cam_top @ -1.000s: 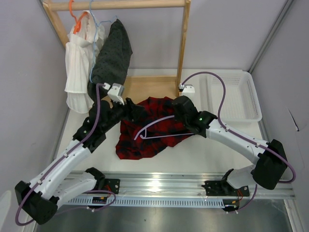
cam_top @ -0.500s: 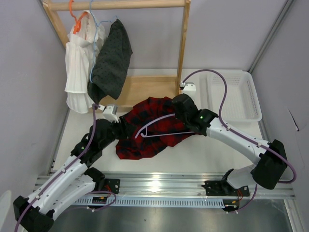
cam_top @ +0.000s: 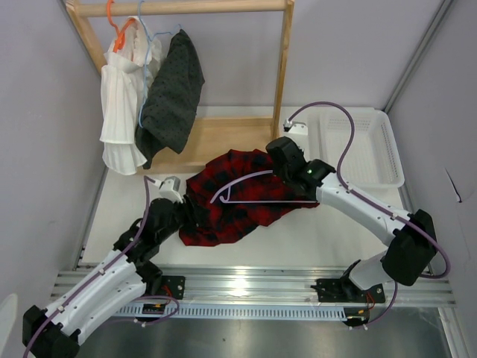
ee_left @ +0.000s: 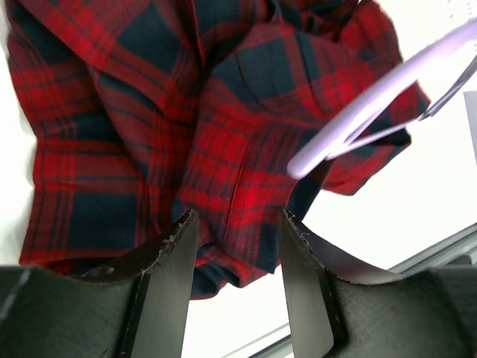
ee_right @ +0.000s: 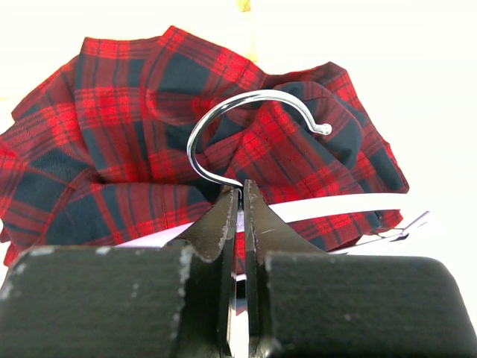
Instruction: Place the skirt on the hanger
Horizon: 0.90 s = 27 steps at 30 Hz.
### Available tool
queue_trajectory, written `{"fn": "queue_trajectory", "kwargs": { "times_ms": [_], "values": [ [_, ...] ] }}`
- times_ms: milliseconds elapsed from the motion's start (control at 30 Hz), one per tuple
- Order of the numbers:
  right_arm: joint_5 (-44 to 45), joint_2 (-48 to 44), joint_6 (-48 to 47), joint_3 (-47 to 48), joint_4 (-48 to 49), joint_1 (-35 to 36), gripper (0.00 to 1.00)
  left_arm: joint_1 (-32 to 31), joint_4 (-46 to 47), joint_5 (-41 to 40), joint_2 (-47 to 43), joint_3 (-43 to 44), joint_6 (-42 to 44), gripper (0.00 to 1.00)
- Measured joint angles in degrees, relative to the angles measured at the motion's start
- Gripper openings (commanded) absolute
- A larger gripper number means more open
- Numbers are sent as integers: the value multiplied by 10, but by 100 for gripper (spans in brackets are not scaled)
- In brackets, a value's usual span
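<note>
Two arms, left arm (cam_top: 100, 272) and right arm (cam_top: 365, 212), stand on one metal rail (cam_top: 246, 287) along the near edge. One white counter (cam_top: 335, 242), closed in by pale lilac-grey walls (cam_top: 45, 149) at left, right and rear.

Left fingers (ee_left: 168, 268), one pair: spread apart with nothing clamped, poised at the near left edge of the skirt. Whether the tips touch the cloth cannot be told.

One skirt (cam_top: 212, 220), red-and-black check, crumpled in a heap at the middle of the counter, between the two arms.

One hanger (ee_left: 358, 121), lilac plastic, held in the air over the skirt. Its metal hook (ee_right: 253, 92) curves above the cloth.

Right fingers (ee_right: 212, 231), one pair: pressed together on the hanger at the foot of the hook, at the far right side of the skirt.

One white basket (cam_top: 365, 156), at the far right of the counter, apart from the skirt.

One wooden rack (cam_top: 282, 74), rear left, its base board just behind the skirt. With those on its top bar, hangers number three and garments three. One orange hanger (cam_top: 118, 33) carries one white pleated garment (cam_top: 123, 112). One pale blue hanger (cam_top: 141, 112) carries one dark grey dotted garment (cam_top: 173, 89). The two hung garments touch side by side.
</note>
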Motion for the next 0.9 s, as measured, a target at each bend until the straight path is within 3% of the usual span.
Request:
{"fn": "queue_trajectory", "kwargs": {
  "times_ms": [767, 900],
  "values": [
    [-2, 26, 8, 26, -17, -6, 0, -147, 50, -118, 102, -15, 9, 53],
    [-5, 26, 8, 26, -17, -6, 0, -163, 50, -146, 120, -7, 12, 49]
  ]
}}
